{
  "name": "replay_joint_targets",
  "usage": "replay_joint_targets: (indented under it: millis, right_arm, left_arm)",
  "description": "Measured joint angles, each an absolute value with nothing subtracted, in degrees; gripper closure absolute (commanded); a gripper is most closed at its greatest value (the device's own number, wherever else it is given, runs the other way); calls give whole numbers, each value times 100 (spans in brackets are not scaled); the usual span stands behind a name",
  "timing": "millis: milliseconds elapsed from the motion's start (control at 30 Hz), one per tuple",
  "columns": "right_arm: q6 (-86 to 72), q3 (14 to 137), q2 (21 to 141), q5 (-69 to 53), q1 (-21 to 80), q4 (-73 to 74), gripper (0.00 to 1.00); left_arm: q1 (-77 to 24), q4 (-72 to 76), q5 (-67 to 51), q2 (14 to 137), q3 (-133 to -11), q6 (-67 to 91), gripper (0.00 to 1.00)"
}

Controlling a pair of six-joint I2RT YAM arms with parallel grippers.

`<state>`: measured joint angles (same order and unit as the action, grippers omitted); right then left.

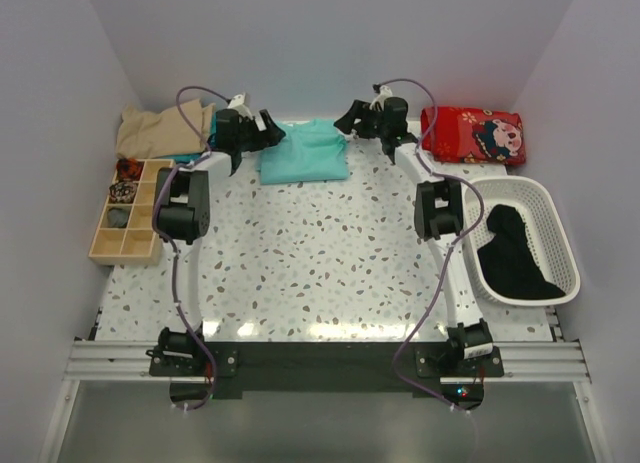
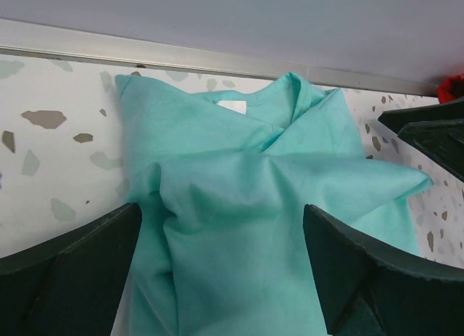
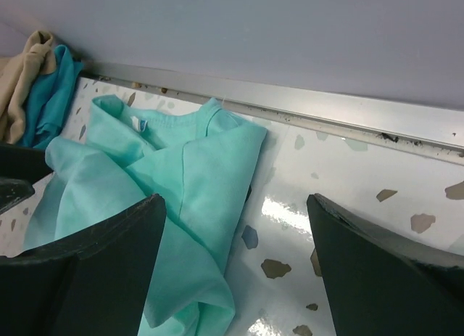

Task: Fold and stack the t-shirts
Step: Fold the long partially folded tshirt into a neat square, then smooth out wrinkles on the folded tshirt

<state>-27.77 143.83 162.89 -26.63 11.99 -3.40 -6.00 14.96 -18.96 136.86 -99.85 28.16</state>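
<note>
**A:** How many shirts do you count?

**B:** Three. One folded mint-teal cotton t-shirt [image 1: 305, 153] lies at the table's far edge, between the two arms. One crumpled tan fabric garment [image 1: 150, 131] sits in the far left corner. One black fabric garment [image 1: 512, 253] is in the single white slatted plastic basket [image 1: 560, 233] on the right.

**A:** And the pincers?

**B:** Two. The left gripper [image 2: 222, 212] is spread wide above the teal shirt, clasping nothing. The right gripper [image 3: 235, 202] is slightly less wide over the shirt's right edge.

**A:** Anything unclear?

**B:** A blue-green cloth [image 3: 47, 96] lies against the tan one; I cannot tell if it is a separate shirt. There is one red cartoon-print cloth [image 1: 472, 135]. The contents of the one wooden compartment tray [image 1: 125, 218] are too small to name.

**A:** The setting?

**B:** A white speckled tabletop [image 1: 320, 263], a metal rail [image 3: 326, 107] along its far edge, and plain pale walls [image 1: 330, 43] on three sides.
</note>
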Motion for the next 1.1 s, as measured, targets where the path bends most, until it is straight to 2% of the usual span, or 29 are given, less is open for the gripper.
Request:
replay_joint_targets:
  millis: [400, 667, 833, 900, 967, 1000, 1033, 1067, 1100]
  right_arm:
    - [-2403, 13808, 15865, -2897, 1199, -401, 11]
    - [-2377, 11990, 14881, -3306, 1201, -521, 11]
    - [-2353, 11406, 14588, -3583, 1232, -532, 12]
    - [-2346, 11375, 14575, -3693, 1262, -526, 17]
    - [-2353, 11378, 14575, -3780, 1323, -482, 27]
    - [-2359, 11393, 14577, -3854, 1365, -436, 32]
    - [-2392, 11443, 14595, -3911, 1431, -377, 44]
    - [-2408, 11469, 14604, -3953, 1479, -362, 49]
    - [-2451, 11502, 14610, -4010, 1551, -349, 63]
  left_arm:
    - [-489, 1933, -1634, 12790, -9470, 2353, 0]
    - [-489, 2333, -2023, 12442, -7922, 2440, 0]
    - [-489, 2510, -2287, 12405, -7317, 2510, 0]
    - [-489, 2661, -2438, 12396, -7273, 2598, 0]
    - [-489, 2768, -2622, 12398, -7273, 2700, 1]
    - [-489, 2853, -2722, 12403, -7273, 2759, 5]
    - [-489, 2976, -2842, 12422, -7275, 2851, 10]
    - [-489, 3068, -2930, 12444, -7275, 2930, 15]
    - [-489, 3188, -3048, 12484, -7275, 3004, 29]
